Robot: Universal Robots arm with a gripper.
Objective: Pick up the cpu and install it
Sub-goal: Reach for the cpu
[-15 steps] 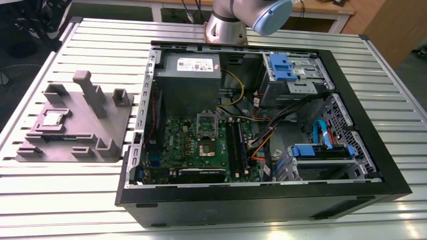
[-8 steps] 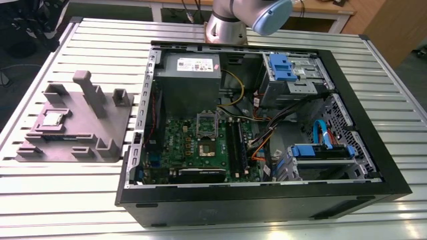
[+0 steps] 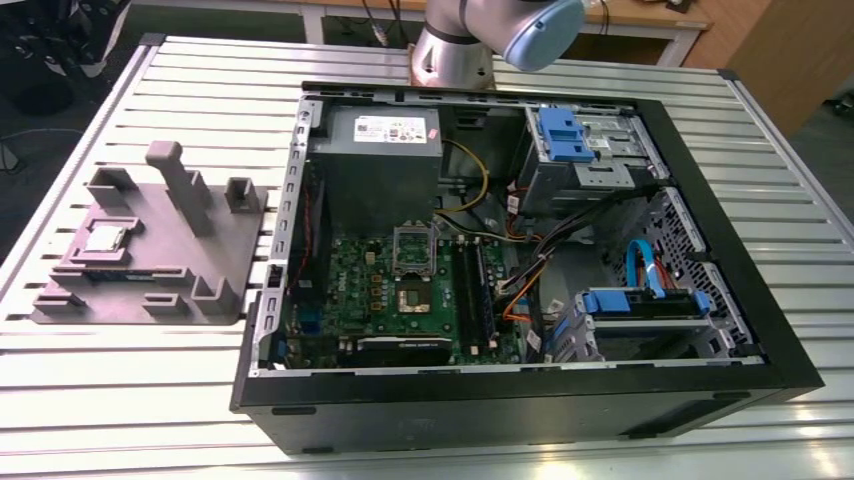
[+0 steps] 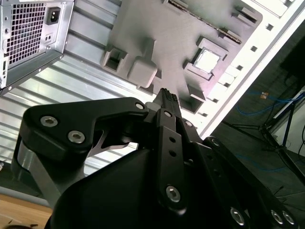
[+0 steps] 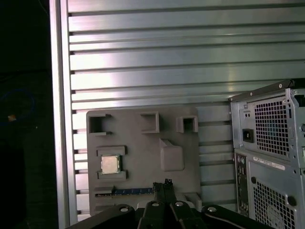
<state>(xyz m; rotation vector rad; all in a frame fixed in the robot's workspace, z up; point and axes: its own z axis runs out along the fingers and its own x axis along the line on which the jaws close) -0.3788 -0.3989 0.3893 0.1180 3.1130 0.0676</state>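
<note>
The cpu point(image 3: 107, 238) is a small silver square lying flat in a recess of the gray fixture block point(image 3: 160, 270), at the exterior view's left. In both wrist views it appears as the cpu point(image 4: 208, 61) point(image 5: 110, 164), seated between raised gray tabs. My gripper point(image 4: 167, 97) point(image 5: 162, 184) hovers well above the table, apart from the fixture, its black fingers shut with nothing between them. Inside the open computer case point(image 3: 747, 330), the motherboard's socket point(image 3: 411, 297) lies uncovered with its silver bracket point(image 3: 414, 243) standing up.
The case rests on a slatted aluminium table point(image 3: 134, 400). Its rear panel with the power-supply grille point(image 5: 271, 129) stands beside the fixture. The arm's base point(image 3: 454, 55) rises behind the case. A gray post point(image 3: 180, 185) sticks up from the fixture. Cables and blue drive bays point(image 3: 641, 300) crowd the case.
</note>
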